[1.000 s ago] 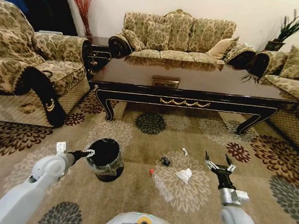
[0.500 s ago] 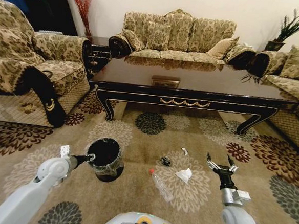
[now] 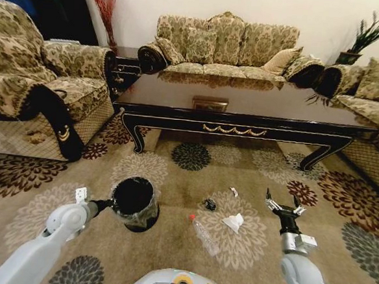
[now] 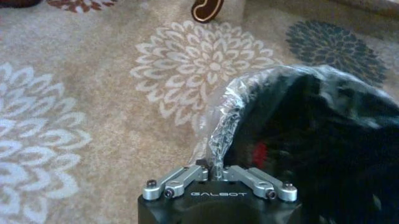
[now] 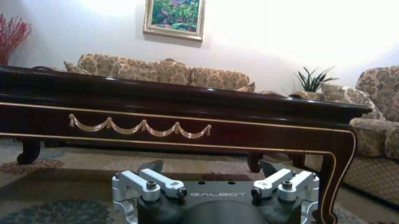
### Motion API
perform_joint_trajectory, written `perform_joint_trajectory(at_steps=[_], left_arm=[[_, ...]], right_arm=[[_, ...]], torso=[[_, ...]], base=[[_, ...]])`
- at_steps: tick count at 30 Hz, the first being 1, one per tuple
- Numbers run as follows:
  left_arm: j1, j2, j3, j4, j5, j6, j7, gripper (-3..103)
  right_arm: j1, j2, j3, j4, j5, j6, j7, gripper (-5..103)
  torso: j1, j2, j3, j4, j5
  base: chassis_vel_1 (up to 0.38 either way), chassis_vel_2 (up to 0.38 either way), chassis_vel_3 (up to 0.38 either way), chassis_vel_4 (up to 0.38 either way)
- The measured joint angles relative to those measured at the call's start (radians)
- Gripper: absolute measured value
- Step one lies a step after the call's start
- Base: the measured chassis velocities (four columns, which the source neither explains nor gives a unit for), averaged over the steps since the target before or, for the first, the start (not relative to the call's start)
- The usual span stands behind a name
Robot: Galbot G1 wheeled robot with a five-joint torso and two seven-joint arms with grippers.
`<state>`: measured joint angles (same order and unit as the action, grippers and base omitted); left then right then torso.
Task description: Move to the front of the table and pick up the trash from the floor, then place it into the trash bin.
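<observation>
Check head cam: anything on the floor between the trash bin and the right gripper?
Yes. In the head view, between the trash bin and the right gripper lie a dark piece, the bottle, crumpled paper and a white scrap.

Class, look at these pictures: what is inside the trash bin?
A thin clear liner lines the trash bin, pinched at the rim by the left gripper. Something small and red shows inside; the dark interior hides the bottom.

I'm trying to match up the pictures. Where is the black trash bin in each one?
Head view: the trash bin sits on the carpet, left of centre, with the left hand pinching its rim.
Left wrist view: the bin takes up the right side, just past the hand.
Right wrist view: faces the coffee table, away from the bin.
Shared landmark: the flowered carpet.
</observation>
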<state>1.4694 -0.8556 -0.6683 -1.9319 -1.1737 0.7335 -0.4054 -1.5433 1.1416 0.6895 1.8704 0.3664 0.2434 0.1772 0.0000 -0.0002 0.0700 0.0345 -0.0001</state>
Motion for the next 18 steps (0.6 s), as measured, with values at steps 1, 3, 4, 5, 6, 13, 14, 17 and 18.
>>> perform_joint_trajectory(at_steps=[1,3,4,5,6,13,14,17,18], left_arm=[[0.001,0.001,-0.001,0.000,0.001,0.001,-0.002,3],[0.001,0.004,-0.002,0.000,0.000,0.003,-0.005,2],[0.001,0.009,-0.005,0.001,-0.002,0.003,-0.009,1],[-0.002,0.021,-0.008,-0.002,-0.008,0.003,-0.012,1],[-0.005,0.032,-0.012,-0.010,-0.014,0.003,-0.016,0],[-0.022,0.130,0.001,-0.063,-0.083,0.003,-0.042,0],[-0.032,0.148,0.012,-0.071,-0.090,0.003,-0.046,0],[-0.070,0.187,0.056,-0.087,-0.112,0.003,-0.061,0],[-0.070,0.187,0.056,-0.087,-0.112,0.003,-0.061,0]], right_arm=[[-0.002,-0.001,0.000,-0.001,0.000,0.000,0.000,100],[-0.004,-0.002,0.002,-0.004,0.000,0.000,0.000,100],[-0.006,-0.002,0.004,-0.008,0.001,0.000,0.000,100],[-0.006,-0.002,0.005,-0.014,0.002,-0.002,0.000,100],[-0.006,-0.003,0.005,-0.020,0.002,-0.004,0.000,100],[0.012,-0.046,-0.039,-0.073,0.000,-0.060,0.000,100],[0.018,-0.061,-0.054,-0.084,0.007,-0.076,0.000,100],[0.026,-0.105,-0.095,-0.131,0.026,-0.104,-0.029,100],[0.026,-0.105,-0.095,-0.131,0.026,-0.104,-0.029,100]], torso=[[0.000,0.000,0.000,0.0002,0.0002],[0.000,0.000,0.000,-0.0001,-0.0001],[0.000,0.000,0.000,0.0002,-0.0003],[0.000,0.000,0.000,0.0000,-0.0003],[0.000,0.000,0.000,0.0001,-0.0003],[0.000,0.000,0.000,0.0000,0.0005],[0.000,0.000,0.000,0.0001,0.0010],[0.000,0.000,0.000,0.0001,-0.0002],[0.000,0.000,0.000,0.0001,-0.0002]], base=[[0.000,0.000,0.000,0.000],[0.000,0.000,0.000,0.000],[0.000,0.000,0.000,0.000],[0.000,0.000,0.000,0.000],[0.000,0.000,0.000,0.000],[0.000,0.000,0.000,0.000],[0.000,0.000,0.000,0.000],[0.000,0.000,0.000,0.000],[0.000,0.000,0.000,0.000]])
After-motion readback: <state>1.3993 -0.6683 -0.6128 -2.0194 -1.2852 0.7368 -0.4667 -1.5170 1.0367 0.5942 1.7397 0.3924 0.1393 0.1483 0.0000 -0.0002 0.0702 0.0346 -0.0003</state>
